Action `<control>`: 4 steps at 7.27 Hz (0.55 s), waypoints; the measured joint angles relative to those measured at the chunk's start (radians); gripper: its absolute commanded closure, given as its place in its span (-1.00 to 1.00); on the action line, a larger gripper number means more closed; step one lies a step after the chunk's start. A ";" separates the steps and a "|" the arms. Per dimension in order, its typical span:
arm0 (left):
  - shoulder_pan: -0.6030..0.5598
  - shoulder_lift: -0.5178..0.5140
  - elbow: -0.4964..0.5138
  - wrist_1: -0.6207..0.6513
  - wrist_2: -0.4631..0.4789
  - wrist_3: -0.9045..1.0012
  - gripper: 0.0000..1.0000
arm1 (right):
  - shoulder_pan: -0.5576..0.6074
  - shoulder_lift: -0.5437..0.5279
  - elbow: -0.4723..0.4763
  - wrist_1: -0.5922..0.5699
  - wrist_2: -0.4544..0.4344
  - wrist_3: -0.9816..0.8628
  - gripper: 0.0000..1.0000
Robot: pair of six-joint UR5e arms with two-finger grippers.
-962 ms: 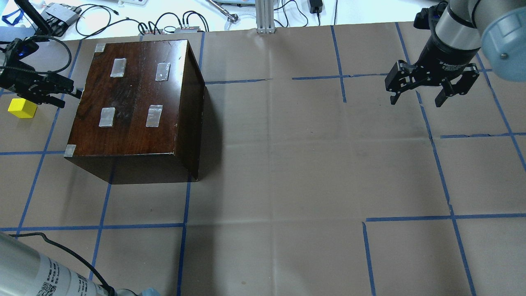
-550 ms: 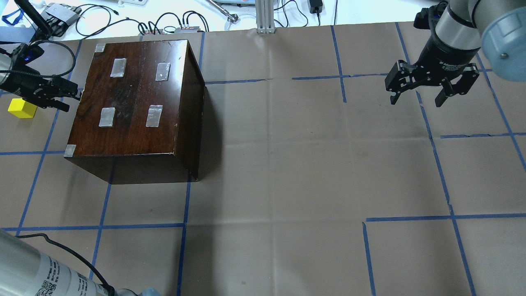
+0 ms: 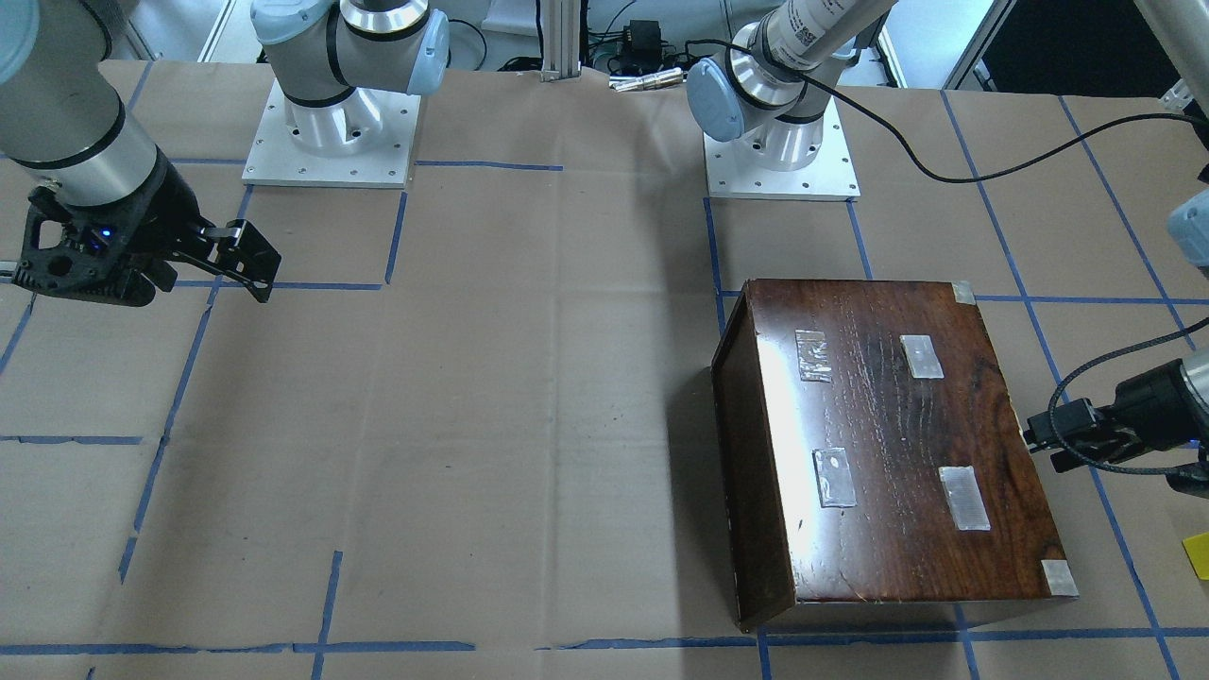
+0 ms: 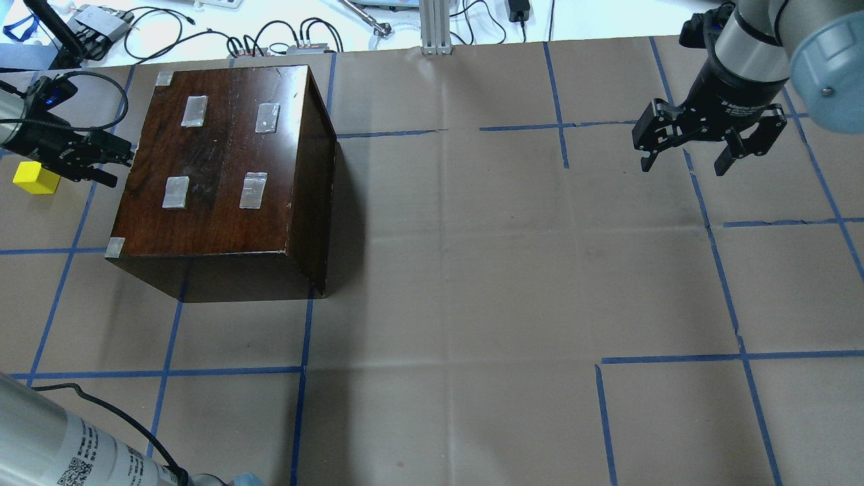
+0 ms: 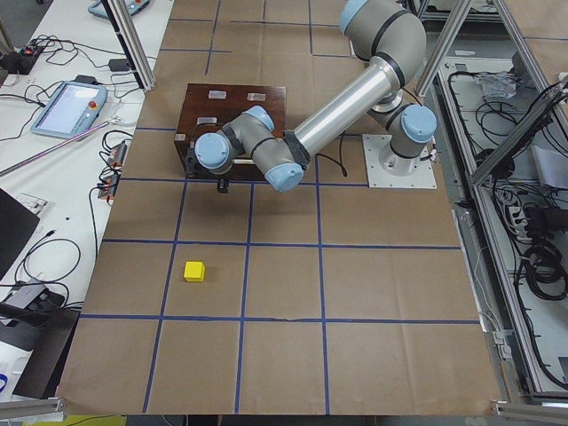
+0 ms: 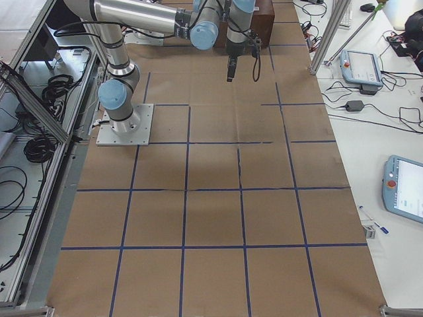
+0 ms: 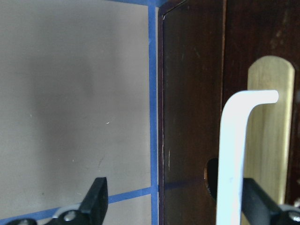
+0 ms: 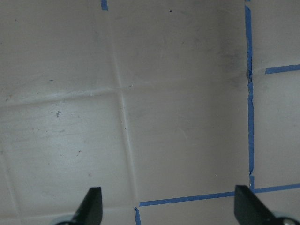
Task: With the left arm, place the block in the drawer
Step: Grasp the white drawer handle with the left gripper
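The yellow block (image 4: 35,179) lies on the paper left of the dark-brown wooden box (image 4: 223,162); it also shows in the exterior left view (image 5: 194,271). The drawer is closed. Its dark front (image 7: 192,117) and metal pull (image 7: 234,154) fill the right half of the left wrist view. My left gripper (image 4: 116,160) is open and empty at the box's left face, its fingers on either side of the pull without touching it, beside the block. My right gripper (image 4: 685,162) is open and empty, hanging over the far right of the table.
Blue tape lines grid the brown paper table cover (image 4: 472,270). Cables and small devices (image 4: 283,40) lie along the far edge behind the box. The left arm's black cable (image 3: 945,161) loops over the table near its base.
My left gripper has shifted slightly, level with the box's left face, and still hangs beside the block. The right arm, box and block have not moved.
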 measured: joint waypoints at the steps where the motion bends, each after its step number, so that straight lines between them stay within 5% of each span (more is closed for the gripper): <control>1: 0.001 -0.001 0.001 0.006 0.003 0.001 -0.97 | 0.000 0.000 0.000 0.000 0.000 0.000 -1.00; 4: 0.001 -0.001 0.001 0.018 0.050 0.003 -0.97 | 0.000 -0.001 0.000 0.000 0.000 0.000 -1.00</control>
